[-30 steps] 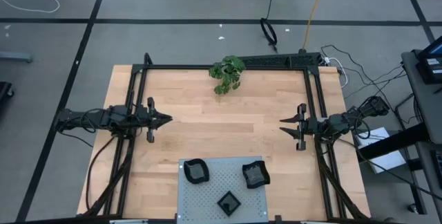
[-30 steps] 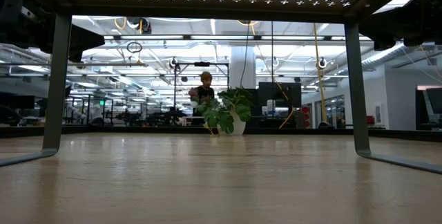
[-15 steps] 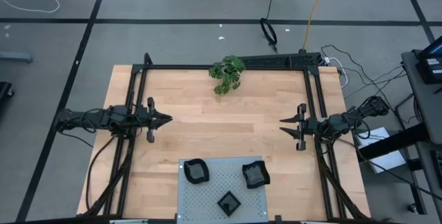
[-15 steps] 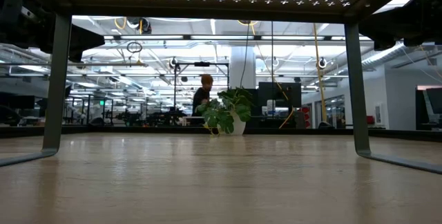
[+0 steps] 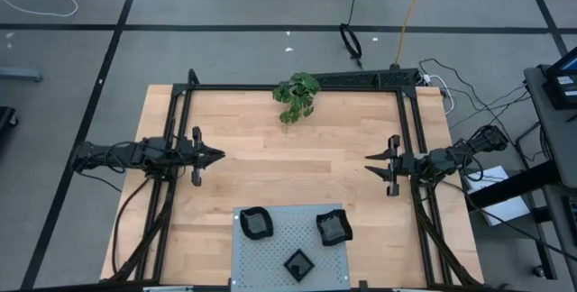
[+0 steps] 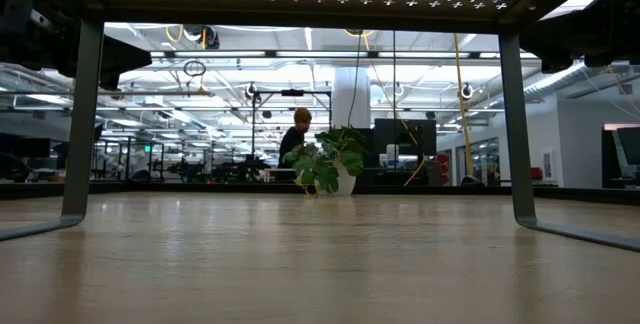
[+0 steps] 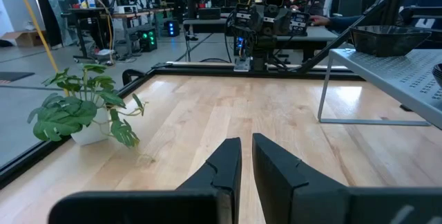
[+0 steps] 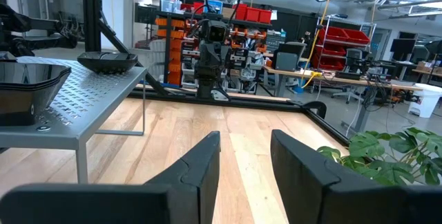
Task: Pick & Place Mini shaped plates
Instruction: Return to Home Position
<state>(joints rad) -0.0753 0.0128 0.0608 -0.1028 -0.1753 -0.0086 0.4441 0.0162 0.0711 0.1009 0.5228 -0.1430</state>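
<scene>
Three mini shaped plates, small glossy black dishes, stand on their bases on a raised grey perforated panel [image 5: 290,245] at the table's near edge: one at its far left [image 5: 256,223], one at its far right [image 5: 334,227], one near its front middle [image 5: 298,264]. My left gripper [image 5: 221,156] hovers level at the table's left, fingers shut [image 7: 246,151], nothing between them. At the table's right my right gripper [image 5: 367,166] points level toward the table's middle, open [image 8: 245,144] and empty. Both are well clear of the plates.
A small green plant [image 5: 297,95] in a white pot stands at the table's far edge, middle. A black frame [image 5: 297,87] borders the table. The panel stands on legs [image 6: 515,124]. Bare wood lies between the two grippers.
Neither arm nor any plate has moved. A person far behind the table has stepped toward the right behind the plant.
</scene>
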